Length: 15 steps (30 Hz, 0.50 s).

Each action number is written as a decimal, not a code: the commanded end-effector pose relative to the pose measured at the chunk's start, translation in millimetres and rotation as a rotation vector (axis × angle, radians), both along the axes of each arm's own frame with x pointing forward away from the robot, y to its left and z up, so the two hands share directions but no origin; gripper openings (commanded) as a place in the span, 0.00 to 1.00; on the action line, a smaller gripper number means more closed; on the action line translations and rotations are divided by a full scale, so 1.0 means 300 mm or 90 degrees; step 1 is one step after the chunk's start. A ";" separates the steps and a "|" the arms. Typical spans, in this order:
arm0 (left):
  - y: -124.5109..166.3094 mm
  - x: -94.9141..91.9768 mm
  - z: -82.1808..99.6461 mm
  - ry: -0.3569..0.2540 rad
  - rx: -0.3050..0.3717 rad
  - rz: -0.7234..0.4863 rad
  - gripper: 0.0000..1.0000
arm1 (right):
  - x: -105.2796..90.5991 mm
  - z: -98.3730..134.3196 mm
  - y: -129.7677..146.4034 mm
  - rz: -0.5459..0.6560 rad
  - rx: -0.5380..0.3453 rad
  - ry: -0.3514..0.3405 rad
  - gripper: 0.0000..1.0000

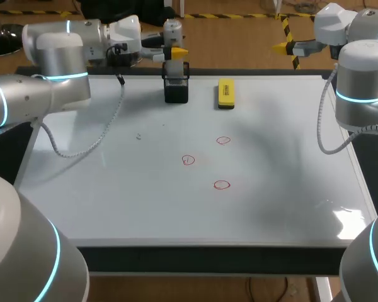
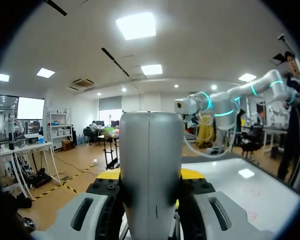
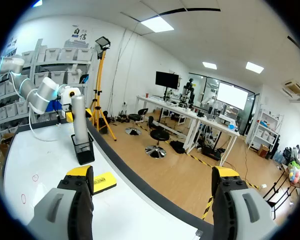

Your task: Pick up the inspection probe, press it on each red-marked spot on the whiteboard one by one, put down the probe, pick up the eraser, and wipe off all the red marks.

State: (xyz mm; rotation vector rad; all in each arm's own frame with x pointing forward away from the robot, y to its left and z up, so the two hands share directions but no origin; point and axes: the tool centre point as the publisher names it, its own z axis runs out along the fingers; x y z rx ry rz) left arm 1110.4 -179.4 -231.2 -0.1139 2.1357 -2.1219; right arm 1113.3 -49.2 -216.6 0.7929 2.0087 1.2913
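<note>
Standing upright in the black holder [image 1: 176, 89] at the whiteboard's [image 1: 113, 201] far edge, the probe [image 1: 172, 34] sits between the left gripper's [image 1: 174, 53] fingers, which press it from both sides. The eraser [image 1: 225, 93] lies just right of the holder. Three red marks [image 1: 221, 185] sit mid-board, nearer than both. The right gripper [image 3: 150, 185] hangs at the far right, beyond the board's edge, jaws wide and holding nothing.
</note>
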 end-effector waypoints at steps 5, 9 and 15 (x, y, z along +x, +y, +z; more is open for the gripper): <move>0.001 -0.020 0.126 0.000 0.034 0.007 0.00 | 0.001 0.000 -0.001 0.000 0.000 0.001 1.00; 0.008 -0.031 0.163 0.005 0.037 0.013 0.00 | 0.001 0.000 -0.001 0.000 0.000 0.001 1.00; 0.033 -0.087 0.220 -0.001 0.052 0.011 0.00 | 0.001 0.000 -0.001 0.000 0.000 0.001 1.00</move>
